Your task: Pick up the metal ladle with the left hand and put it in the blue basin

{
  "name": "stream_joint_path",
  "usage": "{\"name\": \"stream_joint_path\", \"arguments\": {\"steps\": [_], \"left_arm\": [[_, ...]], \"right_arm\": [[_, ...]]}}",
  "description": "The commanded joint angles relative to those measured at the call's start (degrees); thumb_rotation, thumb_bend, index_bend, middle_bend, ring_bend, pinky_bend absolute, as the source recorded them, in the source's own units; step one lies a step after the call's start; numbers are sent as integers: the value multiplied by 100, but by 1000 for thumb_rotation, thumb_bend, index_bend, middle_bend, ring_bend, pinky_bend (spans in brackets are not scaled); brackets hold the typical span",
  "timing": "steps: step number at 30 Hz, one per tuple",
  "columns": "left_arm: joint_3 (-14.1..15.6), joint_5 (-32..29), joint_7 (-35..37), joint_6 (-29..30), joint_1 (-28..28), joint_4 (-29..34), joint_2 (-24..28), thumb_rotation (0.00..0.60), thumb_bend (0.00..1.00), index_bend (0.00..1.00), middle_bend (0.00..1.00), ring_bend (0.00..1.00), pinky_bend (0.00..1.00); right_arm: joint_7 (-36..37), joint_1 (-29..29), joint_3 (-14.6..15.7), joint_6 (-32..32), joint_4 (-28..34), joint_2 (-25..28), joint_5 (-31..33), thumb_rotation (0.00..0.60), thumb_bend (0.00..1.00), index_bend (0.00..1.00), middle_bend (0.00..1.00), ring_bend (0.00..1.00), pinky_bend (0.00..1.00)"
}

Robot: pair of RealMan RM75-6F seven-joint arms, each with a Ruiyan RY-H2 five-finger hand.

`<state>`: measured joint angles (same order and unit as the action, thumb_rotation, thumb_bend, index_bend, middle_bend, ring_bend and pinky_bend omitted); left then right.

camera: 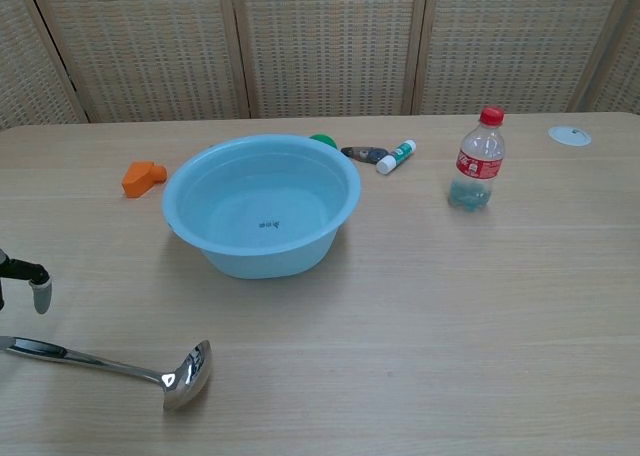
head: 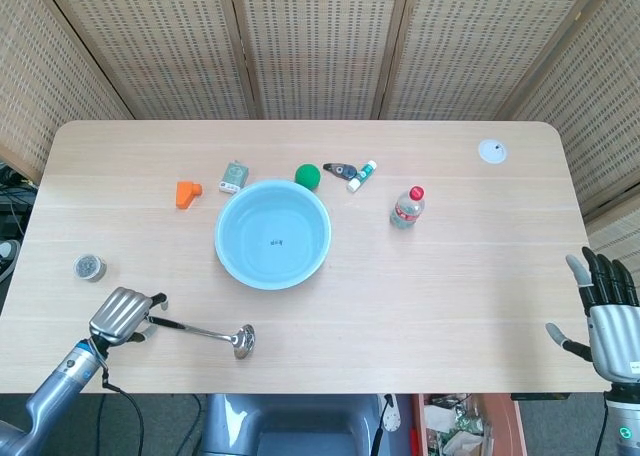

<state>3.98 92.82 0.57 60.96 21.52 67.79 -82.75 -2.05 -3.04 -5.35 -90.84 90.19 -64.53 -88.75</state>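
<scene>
Small dark mark inside blue basin (camera: 190, 191), illegible; bottle (camera: 476, 161) label unreadable.

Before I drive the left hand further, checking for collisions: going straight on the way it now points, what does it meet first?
Most likely the metal ladle: the left hand points right, along its handle. Height above it is unclear.

Looks like a staged test room rather than a home. Closed in by woven screens (head: 320, 46) behind a pale wooden table (head: 470, 276). Scattered with unrelated odds like a water bottle (head: 406, 207) and a green ball (head: 307, 175).
</scene>
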Motion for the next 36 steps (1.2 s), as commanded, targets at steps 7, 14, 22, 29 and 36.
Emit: {"name": "stream_joint_path", "arguments": {"steps": [7,14,22,29,36], "left_arm": [[77,-82,-150,-120,62,-33,-108,600,334,439,1000,973,1000],[69,-206,-280,-229,110,-168,-268,600,333,439,1000,973,1000],[112,-298,-313,-388,175,-269,-411,600,333,439,1000,973,1000],[129,-347,-361,-433,209,-296,-467,600,333,439,1000,973,1000],[164,-431,-425,-530,219,-350,-491,600,333,445,1000,973,1000]], "right_arm": [[22,-12,5,39,-1,6,14,600,0,0,0,0,0],[53,-8,5,43,0,21,26,600,0,0,0,0,0],[95,-17,-1,78,-8,30,61,600,0,0,0,0,0],[131,-21,-10,93,-20,35,86,600,0,0,0,0,0],[132,-28,5,116,-14,33,77,600,0,0,0,0,0]]}}
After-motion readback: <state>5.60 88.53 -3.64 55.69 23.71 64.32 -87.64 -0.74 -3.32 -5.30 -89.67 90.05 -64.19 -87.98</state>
